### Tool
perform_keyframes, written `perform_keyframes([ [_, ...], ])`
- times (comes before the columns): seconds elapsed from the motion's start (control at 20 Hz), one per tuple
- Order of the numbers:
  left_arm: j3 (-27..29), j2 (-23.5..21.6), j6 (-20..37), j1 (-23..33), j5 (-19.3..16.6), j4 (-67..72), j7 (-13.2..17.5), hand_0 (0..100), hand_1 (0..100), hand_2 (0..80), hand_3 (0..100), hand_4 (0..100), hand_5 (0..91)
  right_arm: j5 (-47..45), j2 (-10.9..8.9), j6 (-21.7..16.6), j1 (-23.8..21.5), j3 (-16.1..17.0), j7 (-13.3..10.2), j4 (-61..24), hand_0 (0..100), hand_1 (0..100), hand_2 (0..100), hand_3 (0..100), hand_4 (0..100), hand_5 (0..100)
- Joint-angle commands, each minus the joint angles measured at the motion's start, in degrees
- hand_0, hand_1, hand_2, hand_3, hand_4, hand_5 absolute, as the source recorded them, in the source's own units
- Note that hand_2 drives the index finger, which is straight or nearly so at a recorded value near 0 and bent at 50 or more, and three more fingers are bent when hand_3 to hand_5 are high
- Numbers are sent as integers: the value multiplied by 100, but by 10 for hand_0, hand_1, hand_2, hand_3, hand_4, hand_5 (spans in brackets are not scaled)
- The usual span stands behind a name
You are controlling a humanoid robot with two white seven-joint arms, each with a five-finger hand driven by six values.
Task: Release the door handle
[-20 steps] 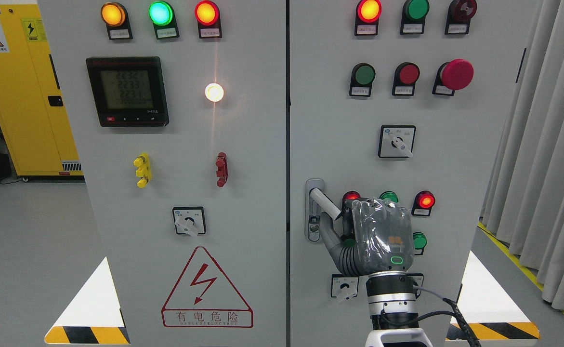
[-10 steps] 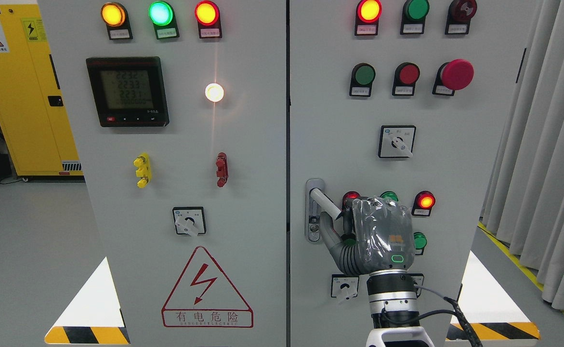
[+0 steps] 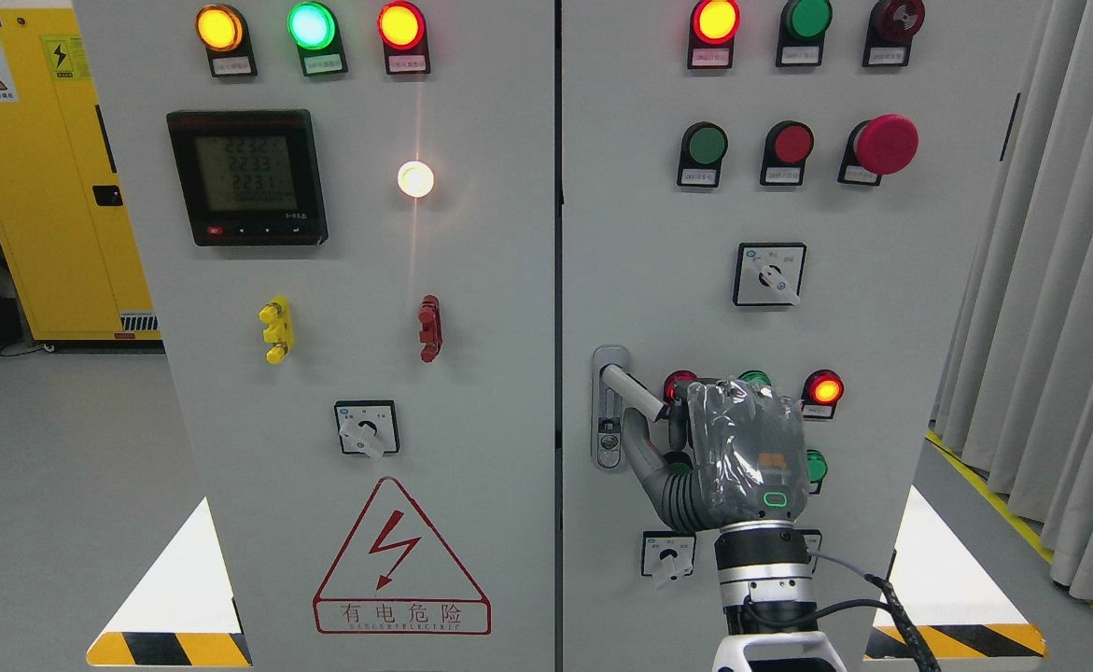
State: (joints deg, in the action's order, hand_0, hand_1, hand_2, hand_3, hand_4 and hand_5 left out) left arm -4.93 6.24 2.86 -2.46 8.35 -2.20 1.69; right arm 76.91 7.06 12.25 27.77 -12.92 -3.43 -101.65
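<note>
Right hand [image 3: 742,453] is up at the door handle [image 3: 635,390], a rigid metal lever jutting out left of the knuckles, fingers curled beside its bare free end. Below-left, the warning triangle [image 3: 401,555] reads 有电危险.

An industrial electrical room: a grey control cabinet [image 3: 369,280] with indicator lamps [image 3: 311,26], a digital meter [image 3: 247,177], a high-voltage warning triangle [image 3: 400,556], and a yellow safety cabinet [image 3: 33,187] at upper left.
</note>
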Motion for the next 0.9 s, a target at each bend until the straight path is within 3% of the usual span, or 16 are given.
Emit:
perform_keyframes([
  [0.0,1,0,4,0,0,0,-2,120,556,0,0,0,0,0,-12,-3,9,17,9,-57,511,482,915,1000,992,993],
  [0.85,1,0,4,0,0,0,-2,120,556,0,0,0,0,0,-12,-3,45,26,27,-65,503,481,917,1000,993,998],
])
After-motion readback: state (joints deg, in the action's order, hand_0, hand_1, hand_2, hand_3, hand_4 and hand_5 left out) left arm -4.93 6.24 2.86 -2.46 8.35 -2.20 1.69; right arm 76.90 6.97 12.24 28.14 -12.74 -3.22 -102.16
